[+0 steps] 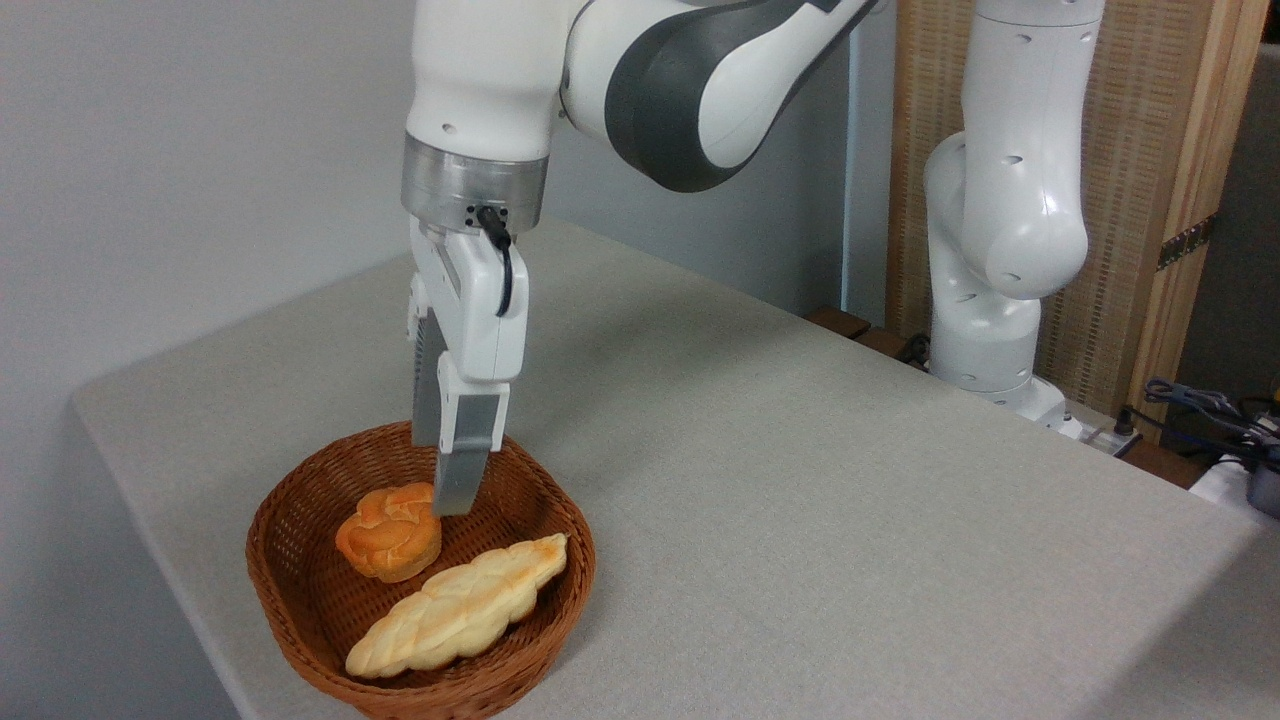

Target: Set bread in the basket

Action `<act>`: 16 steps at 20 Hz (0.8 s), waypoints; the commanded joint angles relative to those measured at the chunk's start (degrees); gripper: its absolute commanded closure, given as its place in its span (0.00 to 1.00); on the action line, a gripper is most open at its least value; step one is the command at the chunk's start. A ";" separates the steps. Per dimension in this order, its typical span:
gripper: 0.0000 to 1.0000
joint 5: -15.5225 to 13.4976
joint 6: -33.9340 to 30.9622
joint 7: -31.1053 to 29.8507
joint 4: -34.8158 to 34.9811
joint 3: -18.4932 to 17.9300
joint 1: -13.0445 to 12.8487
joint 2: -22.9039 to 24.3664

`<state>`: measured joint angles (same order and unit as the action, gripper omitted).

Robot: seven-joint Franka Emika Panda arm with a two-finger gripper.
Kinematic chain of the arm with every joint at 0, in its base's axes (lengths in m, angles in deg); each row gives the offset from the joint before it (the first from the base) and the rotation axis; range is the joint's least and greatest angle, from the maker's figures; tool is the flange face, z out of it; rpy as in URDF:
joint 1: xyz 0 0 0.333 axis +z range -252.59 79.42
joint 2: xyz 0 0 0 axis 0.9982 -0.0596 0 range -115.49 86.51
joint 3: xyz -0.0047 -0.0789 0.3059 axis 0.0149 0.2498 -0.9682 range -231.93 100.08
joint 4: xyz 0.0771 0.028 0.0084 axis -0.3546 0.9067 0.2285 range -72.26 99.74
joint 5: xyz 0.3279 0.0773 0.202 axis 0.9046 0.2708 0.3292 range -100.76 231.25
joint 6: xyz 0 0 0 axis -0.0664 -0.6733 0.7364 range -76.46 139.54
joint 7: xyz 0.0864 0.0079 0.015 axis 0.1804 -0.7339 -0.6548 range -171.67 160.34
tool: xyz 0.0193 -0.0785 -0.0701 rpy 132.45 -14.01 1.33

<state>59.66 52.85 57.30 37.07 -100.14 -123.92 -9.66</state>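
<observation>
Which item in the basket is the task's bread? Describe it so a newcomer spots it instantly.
Find the reddish-brown wicker basket at the near left corner of the grey table. The bread lies along the basket's front right side: a long, flat, pale golden braided loaf with pointed ends. Its only neighbour is a small round orange knotted bun, sitting behind it beside the gripper.
</observation>
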 commanded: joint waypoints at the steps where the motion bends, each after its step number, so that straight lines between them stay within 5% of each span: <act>1: 0.00 -3.29 -9.70 -3.28 -4.58 -0.67 -0.19 1.67; 6: 0.00 -2.94 -28.36 -5.40 -14.18 -1.11 1.31 0.35; 13: 0.00 -1.02 -30.49 -17.43 -15.16 -0.24 1.48 -0.17; 14: 0.00 -0.05 -30.75 -17.70 -15.50 1.94 3.05 -0.26; 16: 0.00 0.31 -31.62 -17.71 -15.51 12.19 14.35 -0.08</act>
<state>58.73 24.14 41.23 23.36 -98.61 -120.86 -9.32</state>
